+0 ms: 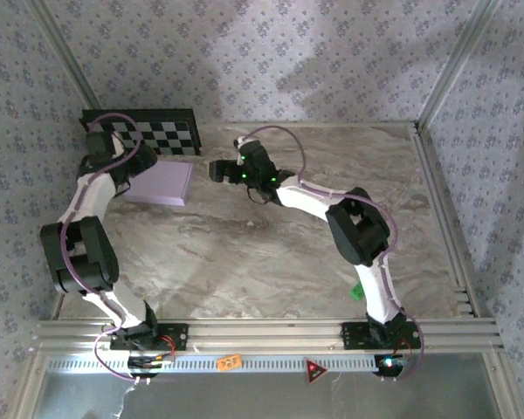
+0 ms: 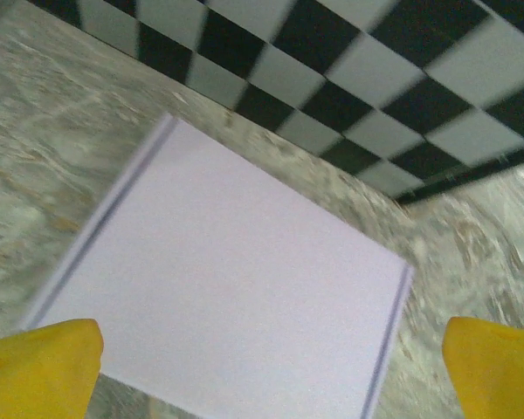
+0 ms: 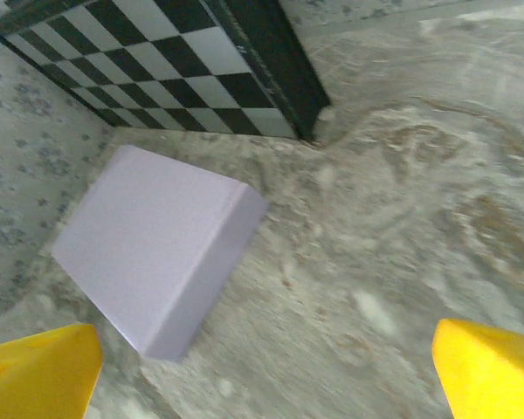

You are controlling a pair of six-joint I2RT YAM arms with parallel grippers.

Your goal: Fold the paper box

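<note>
Paper box (image 1: 160,184): shallow lavender box, lying flat at ten o'clock on the counter (image 1: 288,253)
Checkerboard panel (image 1: 148,131): just beyond the box, at its twelve o'clock
Left end effector (image 2: 271,358): spread wide over the box
Right end effector (image 1: 218,168): spread wide, at the box's three o'clock, apart from it
Counter: marbled beige
Room: floral-papered walls (image 1: 288,52), aluminium posts (image 1: 454,61)

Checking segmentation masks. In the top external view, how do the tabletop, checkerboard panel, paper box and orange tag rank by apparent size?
1. The tabletop, by far the largest.
2. The checkerboard panel, partly hidden by the left arm.
3. The paper box, somewhat smaller, its left edge hidden by that arm too.
4. The orange tag, tiny.
</note>
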